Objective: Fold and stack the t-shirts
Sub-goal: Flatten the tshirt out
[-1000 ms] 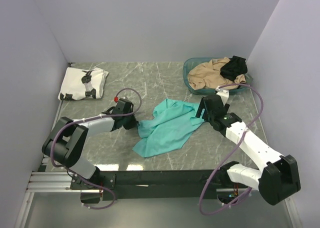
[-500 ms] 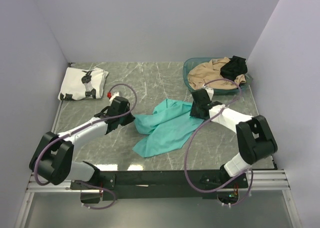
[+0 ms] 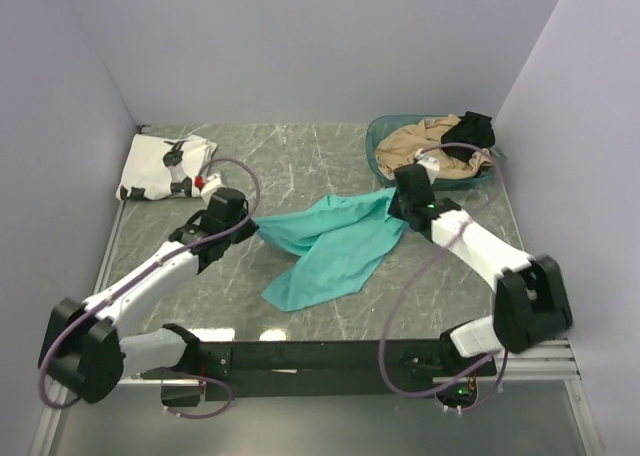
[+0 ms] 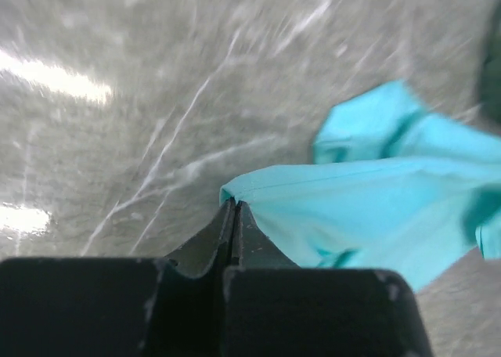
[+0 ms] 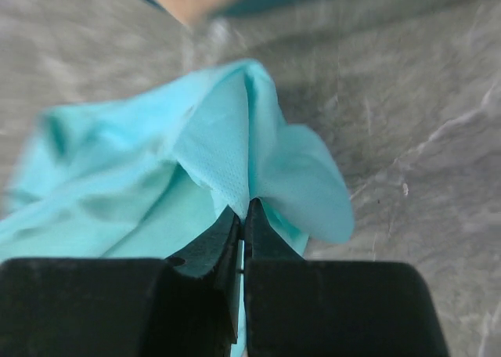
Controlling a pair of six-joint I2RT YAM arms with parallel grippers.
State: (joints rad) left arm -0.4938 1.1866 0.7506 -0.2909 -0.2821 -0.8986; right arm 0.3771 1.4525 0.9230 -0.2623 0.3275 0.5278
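Pale lilac walls (image 3: 300, 46) close in a grey marbled table (image 3: 300, 156) on three sides. Two arms reach in from the near edge, the left arm (image 3: 150, 276) angled toward the table's left centre and the right arm (image 3: 480, 251) toward the right rear. Between them the teal t-shirt (image 3: 335, 246) lies unfolded and rumpled at mid-table, its lower end trailing toward the near edge. A white t-shirt (image 3: 165, 166) with black figures sits folded in the far left corner, well apart from the teal one. At the far right a teal basket (image 3: 378, 146) holds a tan garment (image 3: 415, 146) and a small black garment (image 3: 470, 131). The left gripper (image 4: 235, 208) is pinched tight on the teal shirt's left edge, and the right gripper (image 5: 244, 212) is clamped on a bunched fold at its right end, near the basket
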